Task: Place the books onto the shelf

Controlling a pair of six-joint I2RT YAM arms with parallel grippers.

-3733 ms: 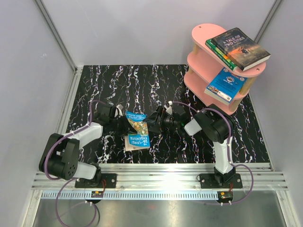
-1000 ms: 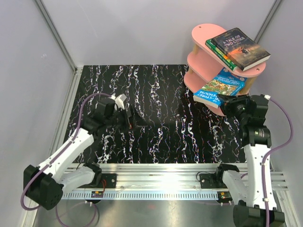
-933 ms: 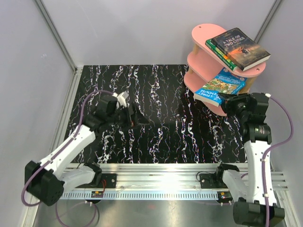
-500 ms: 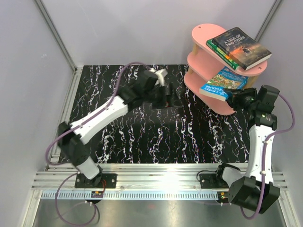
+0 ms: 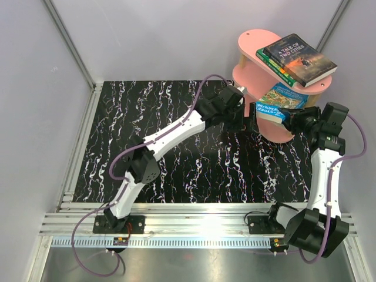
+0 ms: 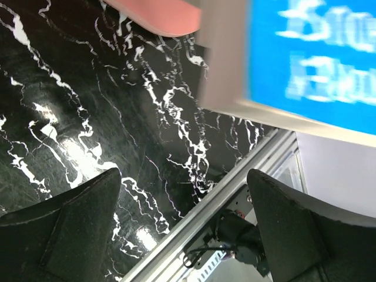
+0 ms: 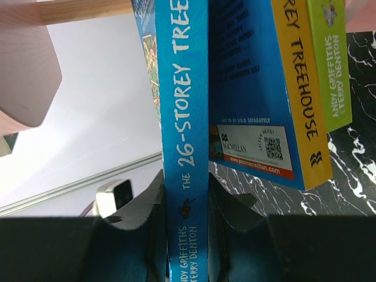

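The pink shelf (image 5: 249, 44) stands at the table's far right corner. On its top tier a dark grey "A Tale of Two Cities" book (image 5: 299, 59) lies on a green-edged book (image 5: 269, 61). My right gripper (image 5: 294, 120) is shut on the spine of a blue "26-Storey Treehouse" book (image 5: 281, 101), which lies partly on the middle tier. In the right wrist view that spine (image 7: 187, 117) stands between my fingers, with another Treehouse book (image 7: 294, 88) beside it. My left gripper (image 5: 251, 115) is open and empty at the shelf's left side, next to the blue book's corner (image 6: 311, 59).
The black marbled tabletop (image 5: 176, 111) is walled in by grey panels. An aluminium rail (image 5: 200, 214) runs along the near edge. My left arm (image 5: 176, 129) stretches diagonally across the table toward the shelf. A wooden post (image 7: 82, 9) shows beside the pink tier (image 7: 29, 70).
My left arm swung from the table's left side across to the shelf. My right gripper carried the blue book up and further onto the middle tier.
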